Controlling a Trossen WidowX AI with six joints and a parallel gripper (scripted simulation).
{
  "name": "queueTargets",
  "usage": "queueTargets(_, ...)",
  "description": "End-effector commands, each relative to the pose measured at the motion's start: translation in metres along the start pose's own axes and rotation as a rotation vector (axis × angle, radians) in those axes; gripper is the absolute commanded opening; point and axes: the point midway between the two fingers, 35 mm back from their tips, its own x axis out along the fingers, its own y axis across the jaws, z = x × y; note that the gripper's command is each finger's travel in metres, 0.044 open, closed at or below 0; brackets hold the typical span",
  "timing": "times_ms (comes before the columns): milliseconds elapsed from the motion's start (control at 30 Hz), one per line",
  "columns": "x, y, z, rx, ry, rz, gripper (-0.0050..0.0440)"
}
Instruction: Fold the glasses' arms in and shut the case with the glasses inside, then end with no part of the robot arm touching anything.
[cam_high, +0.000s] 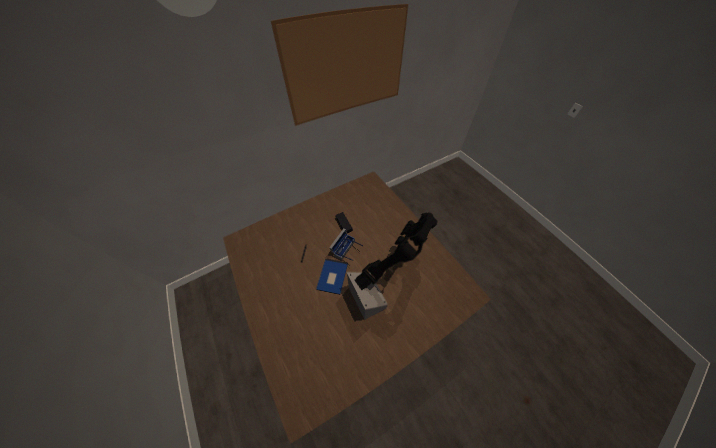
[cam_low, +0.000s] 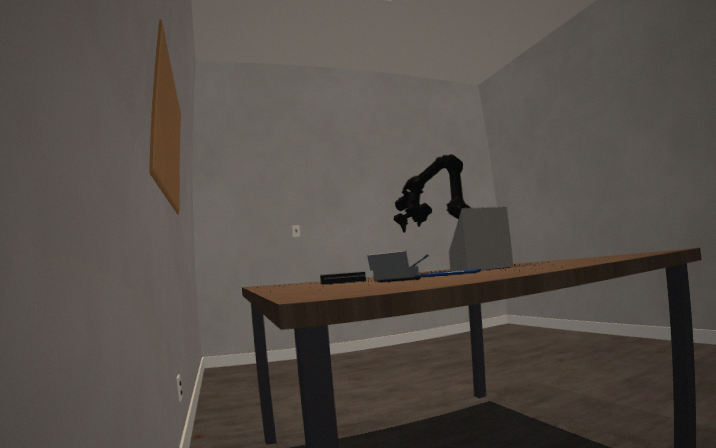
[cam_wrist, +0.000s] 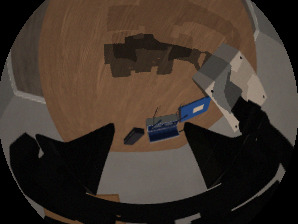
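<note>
Open glasses case well apart from a wide-open end effector

I see my end effector (cam_high: 410, 235) (cam_low: 411, 228) (cam_wrist: 149, 127) hanging in the air above the surface (cam_high: 316, 338) (cam_low: 580, 269) (cam_wrist: 90, 90), fingers spread wide with nothing between them. The case (cam_high: 346, 247) (cam_low: 393, 265) (cam_wrist: 163, 131) stands open on the surface, its lid raised to show a deep blue lining. It lies lower than the fingertips and well apart from them; my wrist view frames it in the gap between the two fingers, in the distance. The glasses (cam_high: 355, 243) (cam_low: 420, 260) (cam_wrist: 157, 113) are at the case, their thin arms unfolded and sticking out past its open side.

Just beside the case, I find a flat blue rectangle with a pale label (cam_high: 324, 269) (cam_low: 451, 272) (cam_wrist: 187, 112); near its other end is a small black block (cam_high: 343, 222) (cam_low: 342, 277) (cam_wrist: 134, 136). A thin dark stick (cam_high: 303, 253) lies behind the lid. My arm is mounted on a grey pedestal (cam_high: 372, 303) (cam_low: 488, 237) (cam_wrist: 220, 75).
</note>
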Motion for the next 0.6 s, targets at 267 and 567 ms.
queueTargets(267, 0.0, 0.0, 0.0, 0.0, 0.0, 0.0, 0.04)
queueTargets(567, 0.0003, 0.0, -0.0002, -0.002, 0.0, -0.001, 0.0376)
